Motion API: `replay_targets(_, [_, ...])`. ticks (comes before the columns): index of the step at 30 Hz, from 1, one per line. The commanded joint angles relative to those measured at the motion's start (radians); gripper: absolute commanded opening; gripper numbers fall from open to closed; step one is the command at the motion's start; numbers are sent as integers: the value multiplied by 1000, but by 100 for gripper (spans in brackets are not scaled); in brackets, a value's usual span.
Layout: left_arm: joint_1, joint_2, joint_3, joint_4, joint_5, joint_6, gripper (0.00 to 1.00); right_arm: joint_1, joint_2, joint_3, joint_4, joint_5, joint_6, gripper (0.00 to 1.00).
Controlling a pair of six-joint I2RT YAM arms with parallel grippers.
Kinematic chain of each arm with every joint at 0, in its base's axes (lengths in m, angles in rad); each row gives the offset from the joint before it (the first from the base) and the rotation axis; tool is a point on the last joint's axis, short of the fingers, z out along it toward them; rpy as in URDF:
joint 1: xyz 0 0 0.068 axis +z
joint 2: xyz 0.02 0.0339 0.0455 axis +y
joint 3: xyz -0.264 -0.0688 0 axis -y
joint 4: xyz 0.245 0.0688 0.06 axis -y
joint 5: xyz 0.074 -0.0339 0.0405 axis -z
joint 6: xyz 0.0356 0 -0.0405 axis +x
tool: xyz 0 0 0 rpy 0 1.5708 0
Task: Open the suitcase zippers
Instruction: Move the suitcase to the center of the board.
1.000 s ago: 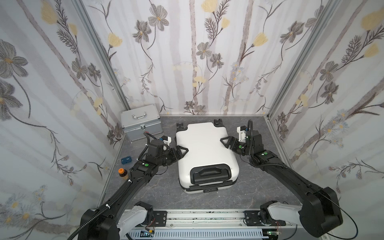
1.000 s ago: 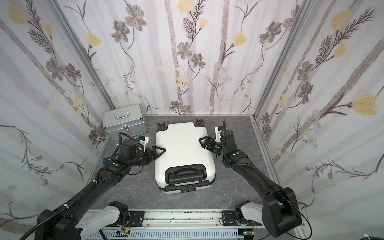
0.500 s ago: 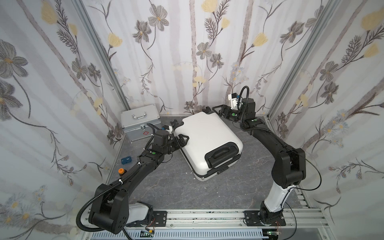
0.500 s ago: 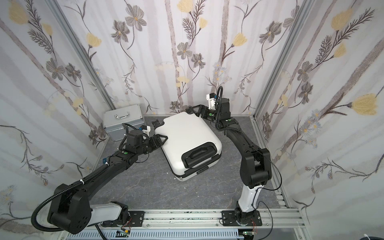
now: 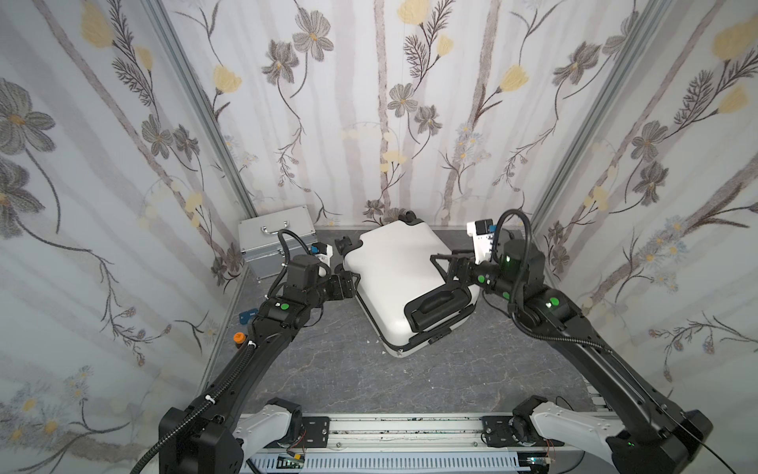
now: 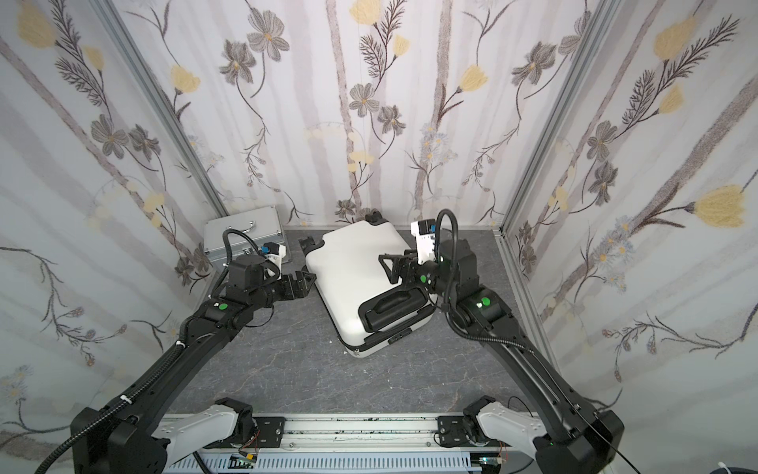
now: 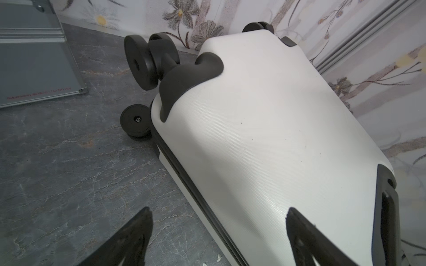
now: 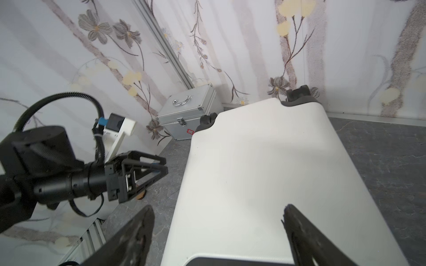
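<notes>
The white suitcase (image 5: pixel 398 271) (image 6: pixel 352 271) lies flat and skewed on the grey floor, with its black handle recess (image 5: pixel 439 305) toward the front right and its wheels (image 7: pixel 140 66) toward the back wall. The black zippers' track (image 7: pixel 184 175) runs along its side seam (image 5: pixel 378 333); I cannot pick out pulls. My left gripper (image 5: pixel 348 284) (image 6: pixel 305 283) (image 7: pixel 219 210) is open at the suitcase's left side, one finger over the floor and one over the shell. My right gripper (image 5: pixel 442 269) (image 6: pixel 389 267) (image 8: pixel 218 207) is open above the shell beside the handle recess, holding nothing.
A silver metal case (image 5: pixel 275 242) (image 8: pixel 189 112) stands in the back left corner, close to the suitcase's wheels. A small orange-capped item (image 5: pixel 238 338) and a blue item (image 5: pixel 248 316) lie by the left wall. Flowered walls close in three sides.
The suitcase has turned from square to skewed, its handle end now toward the front right. The right arm went to the back corner, then came back beside the handle recess. Both grippers stayed open.
</notes>
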Motion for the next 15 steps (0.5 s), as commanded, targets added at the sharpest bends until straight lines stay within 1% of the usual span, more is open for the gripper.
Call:
replay_targets(1, [-3, 37, 68, -41, 58, 140, 90, 83, -160, -187, 121, 141, -23, 82])
replay_targets(3, [-3, 67, 106, -60, 48, 134, 87, 168, -258, -310, 155, 219, -45, 78])
replay_targets(5, [-20, 74, 104, -63, 63, 132, 85, 289, -316, -397, 169, 306, -84, 78])
replay_targets(6, [-37, 64, 87, -57, 53, 137, 85, 336, -331, -424, 165, 346, -111, 79])
replay_targets(8, [-64, 35, 36, -31, 42, 159, 85, 386, -339, -441, 131, 374, -208, 80])
replay_targets(10, [-75, 2, -13, 1, 44, 171, 85, 392, -331, -415, 54, 394, -367, 83])
replay_targets(12, [-75, -18, -34, 1, 37, 182, 85, 388, -308, -370, -22, 423, -587, 86])
replay_targets(15, [-76, -30, -29, -55, 20, 211, 85, 338, -227, -281, -158, 387, -918, 87])
